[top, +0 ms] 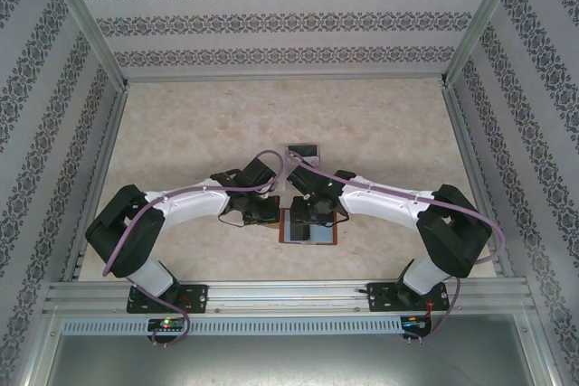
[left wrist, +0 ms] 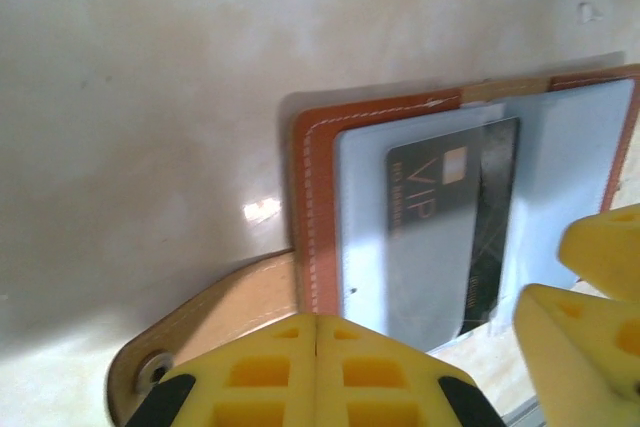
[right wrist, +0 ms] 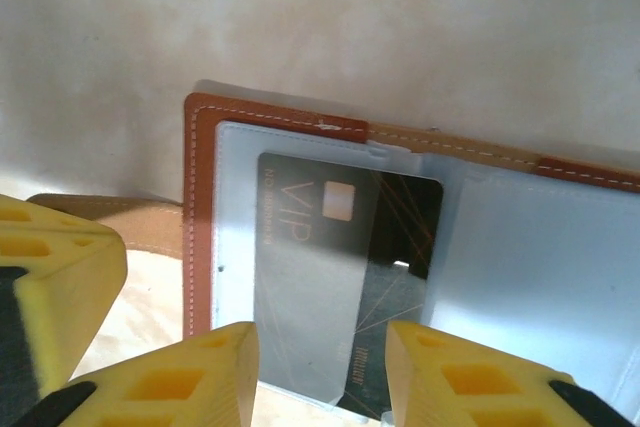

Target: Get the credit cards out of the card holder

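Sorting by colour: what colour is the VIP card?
Plastic VIP card: black with gold lettering; best in right wrist view.

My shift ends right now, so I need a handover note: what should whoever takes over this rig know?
Left gripper: shut, at the edge of the open card holder, beside the strap.
Right gripper: open, fingers either side of the dark card, not gripping.
The dark card lies partly under the holder's pale sleeve.
Done: holder lies open on the table.
Left: draw the dark card out.
A small dark rectangle beyond the holder is too small to identify.
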Motion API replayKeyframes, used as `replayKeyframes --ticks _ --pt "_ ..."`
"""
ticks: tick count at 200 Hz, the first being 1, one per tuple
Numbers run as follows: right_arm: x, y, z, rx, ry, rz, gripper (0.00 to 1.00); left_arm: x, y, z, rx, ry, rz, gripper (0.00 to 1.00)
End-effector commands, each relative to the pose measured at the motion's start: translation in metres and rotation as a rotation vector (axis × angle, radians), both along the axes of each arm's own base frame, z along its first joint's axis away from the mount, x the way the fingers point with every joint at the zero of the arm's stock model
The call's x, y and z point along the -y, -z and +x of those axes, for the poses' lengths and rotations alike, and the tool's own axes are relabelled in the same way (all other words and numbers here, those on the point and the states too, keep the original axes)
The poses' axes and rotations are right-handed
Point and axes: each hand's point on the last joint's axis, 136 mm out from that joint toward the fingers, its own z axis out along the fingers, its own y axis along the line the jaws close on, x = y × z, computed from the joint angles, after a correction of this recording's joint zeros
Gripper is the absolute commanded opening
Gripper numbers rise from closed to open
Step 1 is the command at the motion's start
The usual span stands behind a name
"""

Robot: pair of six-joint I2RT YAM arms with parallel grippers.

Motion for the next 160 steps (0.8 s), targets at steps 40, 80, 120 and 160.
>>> replayKeyframes --ticks 40,80,120,160 --pt "0.003 0.011 -0.003 -0.040 0.034 0.062 0.36 0.030 0.005 -0.002 -0.026 0.053 -0.062 0.00" --pt "0.008 0.019 -0.003 -0.051 0.045 0.047 0.35 0.033 0.016 -0.004 -0.052 0.063 -0.064 0.00" --pt "0.013 0.026 -0.004 -0.062 0.051 0.036 0.35 0.031 0.022 -0.007 -0.066 0.066 -0.049 0.00" --pt "0.013 0.023 -0.004 -0.058 0.053 0.044 0.35 0.019 0.032 -0.011 -0.090 0.068 0.026 0.00"
